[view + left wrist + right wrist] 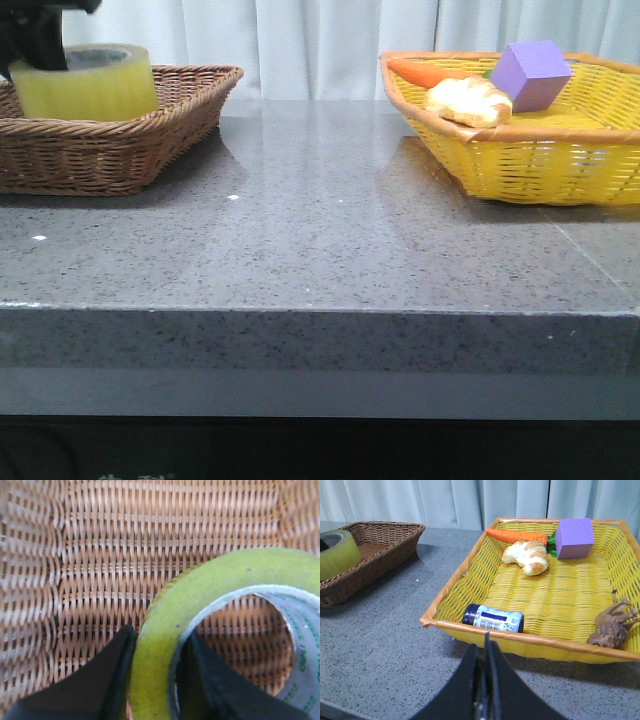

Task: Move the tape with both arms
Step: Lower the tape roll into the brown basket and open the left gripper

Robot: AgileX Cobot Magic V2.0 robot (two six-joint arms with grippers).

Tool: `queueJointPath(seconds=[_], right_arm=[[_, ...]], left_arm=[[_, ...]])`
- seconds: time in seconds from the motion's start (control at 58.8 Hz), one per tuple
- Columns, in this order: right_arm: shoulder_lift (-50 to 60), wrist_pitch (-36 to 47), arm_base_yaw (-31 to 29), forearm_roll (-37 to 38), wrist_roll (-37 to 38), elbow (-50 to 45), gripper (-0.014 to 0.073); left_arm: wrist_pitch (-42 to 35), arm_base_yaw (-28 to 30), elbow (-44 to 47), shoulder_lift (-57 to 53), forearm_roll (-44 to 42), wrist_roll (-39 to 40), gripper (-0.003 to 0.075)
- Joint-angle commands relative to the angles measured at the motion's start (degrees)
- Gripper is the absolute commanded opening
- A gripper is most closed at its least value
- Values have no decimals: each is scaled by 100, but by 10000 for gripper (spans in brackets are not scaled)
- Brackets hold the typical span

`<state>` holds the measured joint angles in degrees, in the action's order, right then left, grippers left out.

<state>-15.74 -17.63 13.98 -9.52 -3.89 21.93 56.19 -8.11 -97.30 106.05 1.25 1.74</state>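
1. Two dark fingers [112, 680] of the left gripper [155, 680] straddle the wall of the tape [200, 592]: one lies against the yellow outer face, the other sits inside the white core; the jaws grasp the roll.
2. Small green letters show on the inner core in the left wrist view, and the brown weave fills the field behind the roll.
3. Front view: the tape [88, 82] is over the brown wicker basket [130, 140] at the table's left end, its body showing above the basket rim, with the black left gripper [35, 40] against its upper left edge.
4. Right gripper [485, 680]: its fingers are pressed together with nothing between them, over the grey stone table [380, 630], just before the near rim of the yellow basket [530, 640].
5. Yellow basket contents, right wrist view: a dark bottle with a pale label [493, 618] lying along the near wall; a croissant [526, 556], a carrot [516, 536] and a purple cube [574, 538] at the far end; a brown animal figure [612, 625] in the near corner.
6. White curtains [300, 40] hang behind the table.
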Motion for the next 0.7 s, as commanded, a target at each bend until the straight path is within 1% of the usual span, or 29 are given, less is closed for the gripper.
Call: queueJointPath(seconds=[0.0,0.102,0.153,0.255,0.323,0.357,0.408,0.527,0.578,0.629,0.68], right_arm=[[-44,495,-49,13,-5,149,-46],[-44,495,-49,13,-5,149,-46],[-44,495,-49,13,-5,149,-46],[-44,495,-49,13,-5,149,-46],[-44,495,-49,13,-5,149,-46],[-44,495,-49,13,-5,149,-46],[-44,495,-49,13,-5,149,-46],[-44,490,-49,13,-5,149,-46],[-44,490,-49,13,-5,149,-46],[-44,479,-49,13,-5,149,-46],[-44,473,-49,13,-5,149,-46]], left_arm=[[-382,-2,-222,-273,-21,17,181],[-406,-2,-222,-273,-21,17,183],[-424,-2,-222,-273,-21,17,204],[-410,-2,-222,-273,-21,17,305],[-375,-2,-222,-273,-21,17,404],[-375,-2,-222,-273,-21,28,440],[-363,-2,-222,-273,-21,44,467],[-348,-2,-236,-399,-21,44,472],[-383,-2,-236,-524,-21,44,462],[-420,-2,-236,-651,-21,44,428],[-460,-2,-236,-769,-21,44,370]])
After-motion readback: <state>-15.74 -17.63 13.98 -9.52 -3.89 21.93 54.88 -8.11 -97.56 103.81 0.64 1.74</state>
